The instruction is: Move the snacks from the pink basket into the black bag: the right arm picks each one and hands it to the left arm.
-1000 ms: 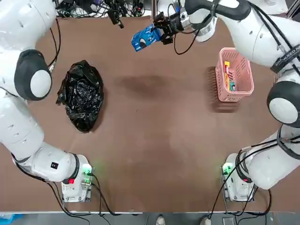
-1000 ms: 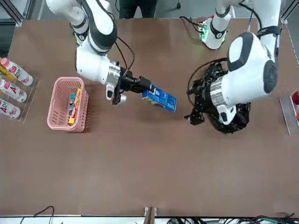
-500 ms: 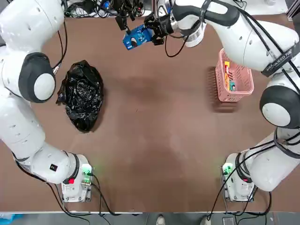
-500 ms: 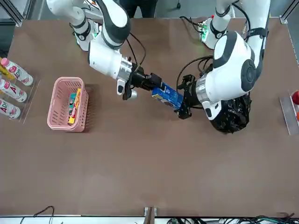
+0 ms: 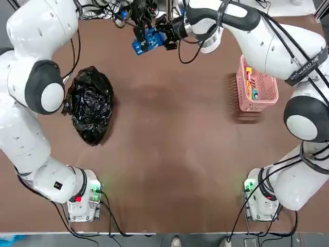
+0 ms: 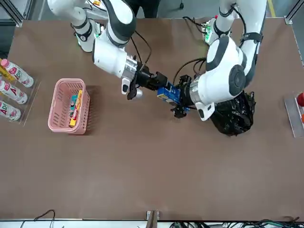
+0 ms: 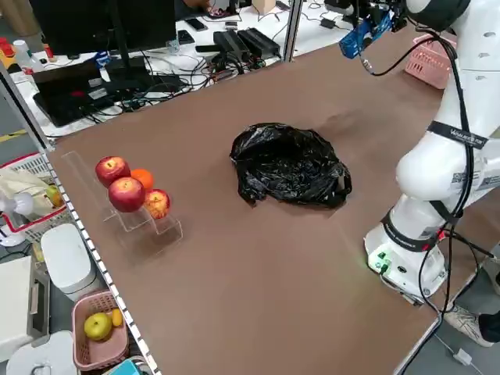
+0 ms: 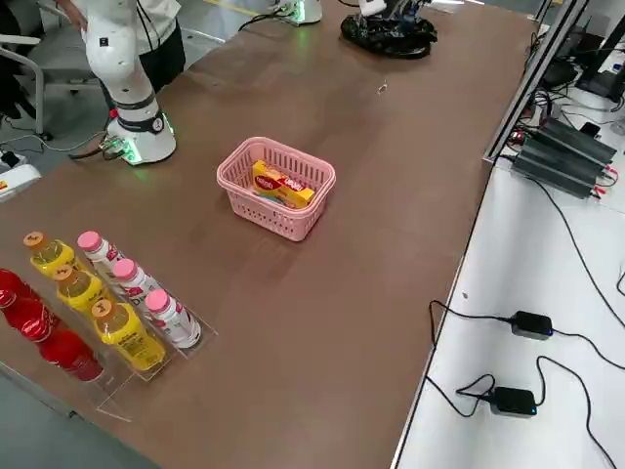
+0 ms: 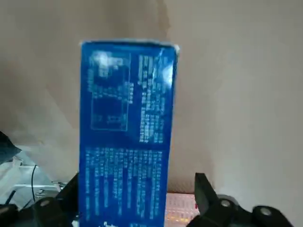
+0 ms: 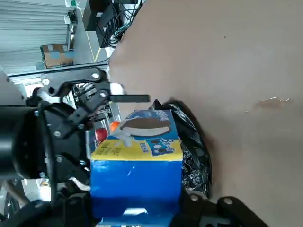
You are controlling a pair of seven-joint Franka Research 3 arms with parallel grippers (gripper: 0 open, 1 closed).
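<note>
Clamping the blue packet (image 5: 145, 40) between its fingers, the right gripper (image 6: 159, 85) holds it in the air over the far side of the table (image 5: 169, 154), well clear of the surface. The left gripper (image 6: 179, 99) stands right at the packet's free end with its fingers spread wide, one on each side of the packet (whether they touch it cannot be told). In the left wrist view the blue packet (image 9: 127, 137) fills the space between the two dark finger mounts at the bottom.

The black bag (image 5: 90, 104) lies crumpled on the table near the left arm, apart from both grippers. The pink basket (image 5: 256, 82) sits on the right side of the table and holds a yellow packet (image 8: 283, 184) and a small teal one (image 5: 254, 94).
</note>
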